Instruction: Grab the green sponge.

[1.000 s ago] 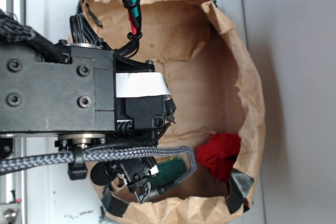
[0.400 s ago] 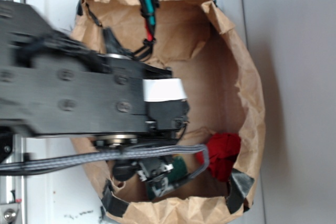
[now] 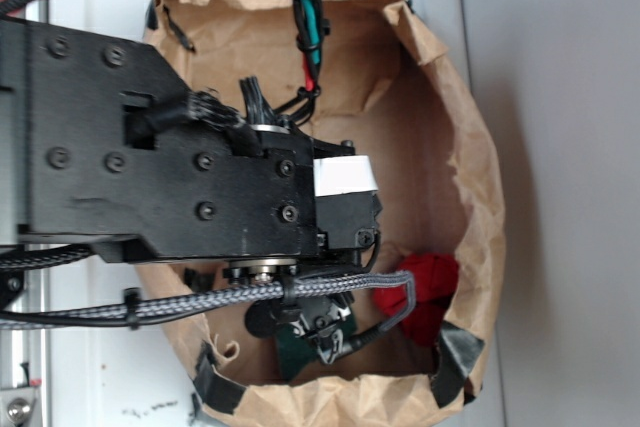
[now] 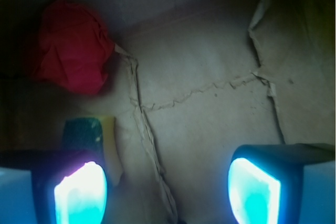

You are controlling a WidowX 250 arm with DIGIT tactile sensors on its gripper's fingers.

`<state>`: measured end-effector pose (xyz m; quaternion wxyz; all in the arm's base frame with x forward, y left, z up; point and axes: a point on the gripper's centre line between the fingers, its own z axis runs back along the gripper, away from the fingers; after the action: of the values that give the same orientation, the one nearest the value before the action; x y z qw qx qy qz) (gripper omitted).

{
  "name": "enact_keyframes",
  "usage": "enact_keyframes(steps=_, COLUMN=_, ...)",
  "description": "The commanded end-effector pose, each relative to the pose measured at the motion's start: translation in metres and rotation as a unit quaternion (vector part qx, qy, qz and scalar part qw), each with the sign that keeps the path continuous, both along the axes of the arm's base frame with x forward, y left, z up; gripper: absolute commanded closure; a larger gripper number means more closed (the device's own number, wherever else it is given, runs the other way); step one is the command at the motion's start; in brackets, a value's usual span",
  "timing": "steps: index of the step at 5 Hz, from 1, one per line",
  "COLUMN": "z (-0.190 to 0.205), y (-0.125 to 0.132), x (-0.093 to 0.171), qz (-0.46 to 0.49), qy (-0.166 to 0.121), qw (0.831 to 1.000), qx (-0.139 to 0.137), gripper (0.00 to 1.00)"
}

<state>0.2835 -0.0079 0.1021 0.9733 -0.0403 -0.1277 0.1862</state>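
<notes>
The green sponge (image 3: pixel 292 349) lies on the floor of the brown paper bag (image 3: pixel 478 157) near its lower rim, mostly covered by my gripper (image 3: pixel 326 333). In the wrist view the sponge (image 4: pixel 83 131) shows as a dark green pad with a yellow edge, just beyond my left finger (image 4: pixel 79 192). My gripper (image 4: pixel 168 192) is open, its jaws wide apart with only bare bag floor between them. The sponge sits to the left of the gap, not between the pads.
A red wrinkly cloth lump (image 3: pixel 432 292) lies in the bag to the right of the gripper, also upper left in the wrist view (image 4: pixel 71 48). The bag's crumpled walls rise all round. Black tape tabs (image 3: pixel 455 362) hold the bag's lower rim.
The arm has swung to the right and reached further into the bag. The gripper now covers more of the sponge and sits closer to the red cloth.
</notes>
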Motion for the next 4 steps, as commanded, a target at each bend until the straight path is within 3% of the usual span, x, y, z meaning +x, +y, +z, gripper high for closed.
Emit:
enact_keyframes(steps=1, z=-0.001, y=-0.008, x=0.006, qz=0.006, qy=-0.007, qw=0.999, qx=-0.037, gripper=0.00)
enact_keyframes(steps=4, z=-0.009, y=-0.027, x=-0.005, qz=-0.004, qy=-0.001, qw=0.997, qx=-0.081, gripper=0.00)
